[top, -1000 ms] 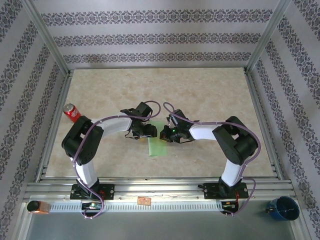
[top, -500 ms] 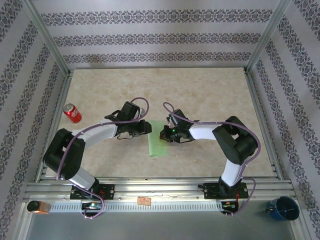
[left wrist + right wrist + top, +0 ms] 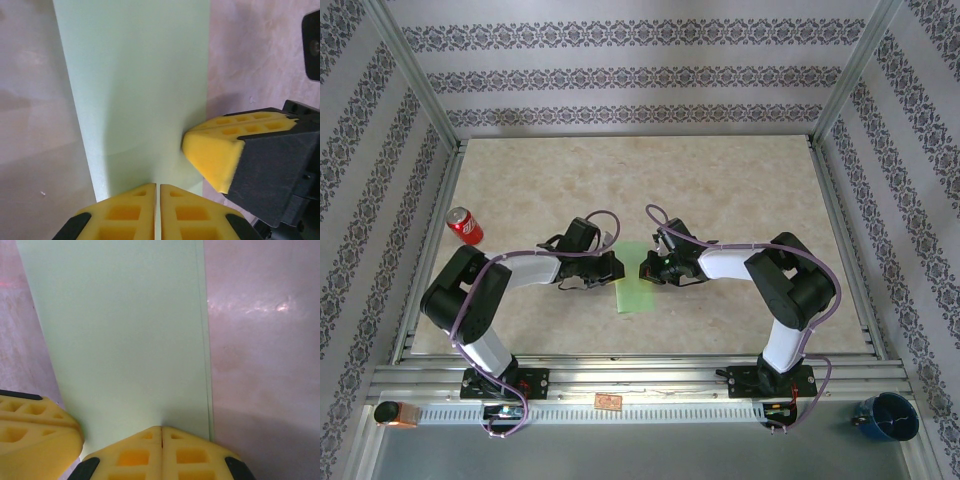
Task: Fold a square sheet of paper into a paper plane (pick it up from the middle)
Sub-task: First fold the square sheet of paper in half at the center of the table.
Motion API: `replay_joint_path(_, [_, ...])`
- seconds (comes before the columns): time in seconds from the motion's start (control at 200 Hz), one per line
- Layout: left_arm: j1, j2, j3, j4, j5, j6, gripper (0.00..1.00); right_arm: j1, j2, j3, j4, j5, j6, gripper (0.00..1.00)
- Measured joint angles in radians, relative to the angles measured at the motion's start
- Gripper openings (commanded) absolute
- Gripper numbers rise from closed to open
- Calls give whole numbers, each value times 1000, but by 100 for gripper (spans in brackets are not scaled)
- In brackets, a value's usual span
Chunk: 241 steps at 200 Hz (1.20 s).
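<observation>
The square sheet of paper (image 3: 636, 285) lies flat on the table as a narrow light green strip, folded lengthwise, with a doubled edge along one side (image 3: 206, 340). My left gripper (image 3: 612, 265) (image 3: 157, 186) is at the middle of its length with the jaws together and the tips resting on the sheet (image 3: 135, 75). A hairline of green shows between the pads. My right gripper (image 3: 646, 268) (image 3: 161, 429) is shut, tips pressed on the same part (image 3: 120, 330). One of its fingers (image 3: 215, 155) sits at the strip's edge beside my left tips. The paper plane is not yet made.
A red soda can (image 3: 465, 226) lies at the table's left side. A blue cup (image 3: 888, 415) stands outside the frame at the bottom right. Aluminium rails (image 3: 840, 230) border the marbled table (image 3: 720, 190).
My left gripper has gone from open to shut and settled lower on the sheet's middle while its arm shifted. The right arm and the sheet have stayed put.
</observation>
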Motion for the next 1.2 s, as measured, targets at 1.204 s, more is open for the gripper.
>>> replay_joint_path(1.204, [-6,-15,-48,27,12,-97,5,2,0,2,-4,7,1,0])
